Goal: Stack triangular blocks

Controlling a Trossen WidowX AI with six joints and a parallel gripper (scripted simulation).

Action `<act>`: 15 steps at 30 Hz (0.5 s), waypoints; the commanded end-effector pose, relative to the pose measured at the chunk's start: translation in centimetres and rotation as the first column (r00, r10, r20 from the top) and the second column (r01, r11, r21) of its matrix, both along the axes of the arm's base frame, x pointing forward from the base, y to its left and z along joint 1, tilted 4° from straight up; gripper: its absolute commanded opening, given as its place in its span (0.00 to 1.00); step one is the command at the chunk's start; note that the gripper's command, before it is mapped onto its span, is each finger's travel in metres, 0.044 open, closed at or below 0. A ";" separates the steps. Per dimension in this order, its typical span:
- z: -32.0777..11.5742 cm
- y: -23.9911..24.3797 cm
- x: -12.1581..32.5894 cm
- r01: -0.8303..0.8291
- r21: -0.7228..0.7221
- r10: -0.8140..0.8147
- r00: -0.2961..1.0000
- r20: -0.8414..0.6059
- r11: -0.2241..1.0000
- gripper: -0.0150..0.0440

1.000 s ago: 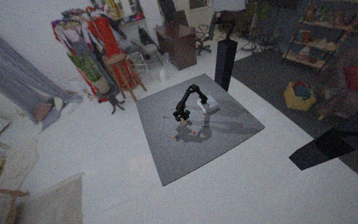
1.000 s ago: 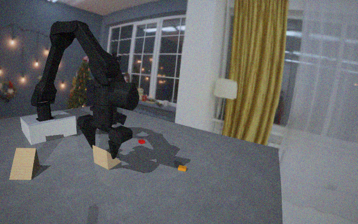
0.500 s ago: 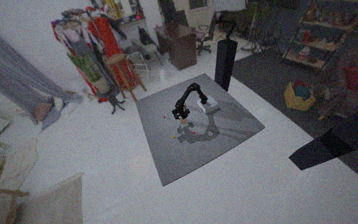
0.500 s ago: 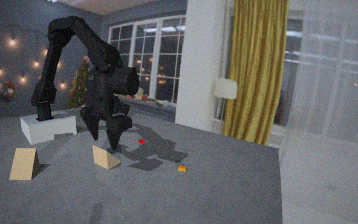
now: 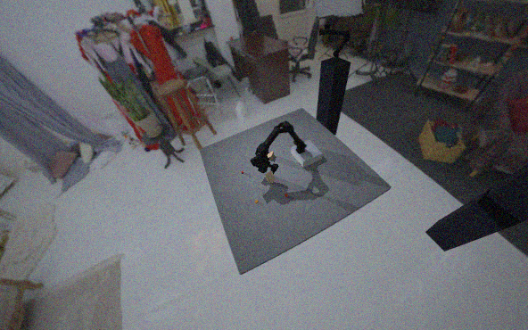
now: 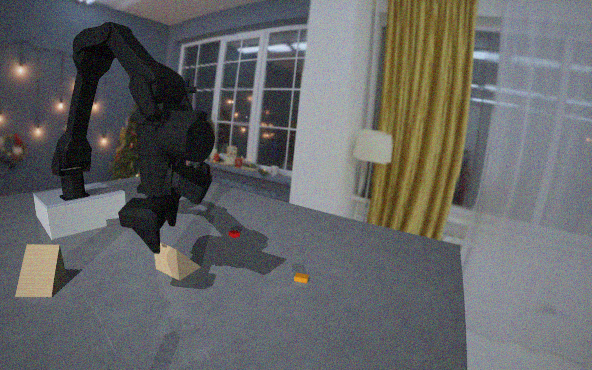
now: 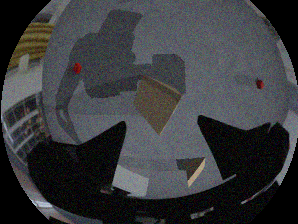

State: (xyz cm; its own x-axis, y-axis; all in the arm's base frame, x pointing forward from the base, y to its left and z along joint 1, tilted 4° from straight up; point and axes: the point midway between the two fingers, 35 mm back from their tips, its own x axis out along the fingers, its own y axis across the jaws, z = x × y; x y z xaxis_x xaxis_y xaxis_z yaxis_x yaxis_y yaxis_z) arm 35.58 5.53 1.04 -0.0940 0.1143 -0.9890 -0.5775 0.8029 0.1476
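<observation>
Both blocks are pale wood wedges, apart and unjoined. The near block point(image 5: 269, 177) point(image 6: 175, 264) point(image 7: 157, 105) lies beyond the open gripper's point(image 5: 270, 170) point(image 6: 165, 237) point(image 7: 162, 121) fingertips, turned askew, not held; whether a fingertip touches it, or it sits flat, is unclear. The far block point(image 5: 270, 154) point(image 6: 38, 271) point(image 7: 196, 172) stands on the table point(image 5: 250, 232) point(image 6: 350, 320) point(image 7: 215, 75), well to the hand's side, its striped face sloping.
</observation>
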 end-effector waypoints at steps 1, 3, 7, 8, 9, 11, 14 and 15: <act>1.3 -1.6 0.7 0.807 -0.049 -0.799 0.572 -0.183 0.589 1.00; 1.5 -1.9 0.7 0.870 -0.077 -0.862 0.464 -0.204 0.486 1.00; 1.8 -2.3 0.8 0.954 -0.143 -0.945 0.226 -0.237 0.264 1.00; 1.8 -2.4 0.8 0.965 -0.161 -0.956 0.164 -0.243 0.206 1.00; 1.9 -2.5 0.8 0.972 -0.180 -0.964 0.101 -0.248 0.148 1.00; 2.1 -2.8 0.8 0.975 -0.221 -0.966 -0.029 -0.257 0.030 1.00; 2.4 -3.1 0.9 0.948 -0.285 -0.943 -0.215 -0.253 -0.140 1.00; 2.4 -3.2 0.9 0.932 -0.307 -0.928 -0.276 -0.249 -0.195 1.00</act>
